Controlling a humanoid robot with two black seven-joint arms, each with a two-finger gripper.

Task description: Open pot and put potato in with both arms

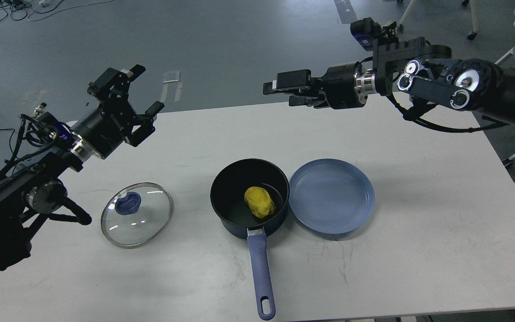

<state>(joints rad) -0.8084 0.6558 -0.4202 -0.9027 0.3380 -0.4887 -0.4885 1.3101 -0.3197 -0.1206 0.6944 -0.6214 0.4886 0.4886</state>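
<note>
The pot (249,197) is standing uncovered near the middle of the white counter (418,232), with its long blue handle (261,273) pointing toward the near edge. The potato (259,202) is lying inside the pot, on the black bottom, a little to the right side. The glass lid (136,213) is lying flat on the counter to the left of the pot, apart from it, with its blue knob (127,202) facing up. A blue plate (331,196) is sitting just to the right of the pot, and its rim is touching or almost touching the pot wall.

Both arms are hanging above the counter and are holding nothing. The left tool (139,89) is staying high over the far left part of the counter, well apart from the pot and farther back than the lid; its fingers (154,108) are spread wide. The right tool (277,91) is reaching in from the right side and is pointing to the left, over the far edge of the counter. It is well above and behind the pot, so the potato is lying far below it and nearer to the front. Its fingers are seen from the side and are looking close together, but I cannot tell if they are really pressed together.
</note>
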